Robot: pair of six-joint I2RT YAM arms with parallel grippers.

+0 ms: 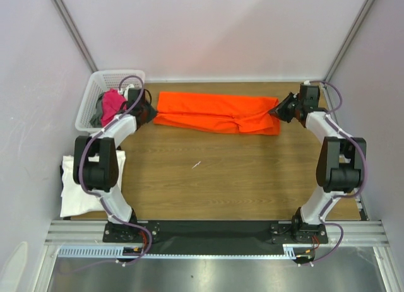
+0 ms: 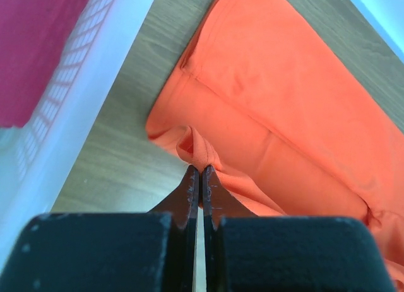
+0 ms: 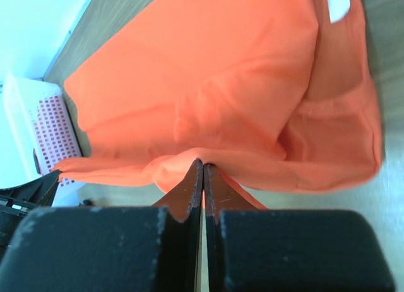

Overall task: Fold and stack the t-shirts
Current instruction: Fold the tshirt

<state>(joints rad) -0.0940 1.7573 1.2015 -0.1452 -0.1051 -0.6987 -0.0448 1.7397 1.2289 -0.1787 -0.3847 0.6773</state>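
Note:
The bright orange t-shirt (image 1: 214,112) lies folded into a long band across the far part of the table. My left gripper (image 1: 150,113) is shut on its left end; in the left wrist view (image 2: 200,171) the jaws pinch a fold of orange cloth (image 2: 265,96). My right gripper (image 1: 278,110) is shut on its right end; the right wrist view (image 3: 203,164) shows orange cloth (image 3: 214,71) pinched between the tips. A white t-shirt (image 1: 85,185) lies at the table's left edge. A magenta-pink t-shirt (image 1: 112,105) and dark cloth (image 1: 101,103) sit in the basket. The grey one is not seen.
A white plastic lattice basket (image 1: 95,90) stands at the far left corner, close to my left gripper; it also shows in the left wrist view (image 2: 82,71). Walls enclose the table at back and sides.

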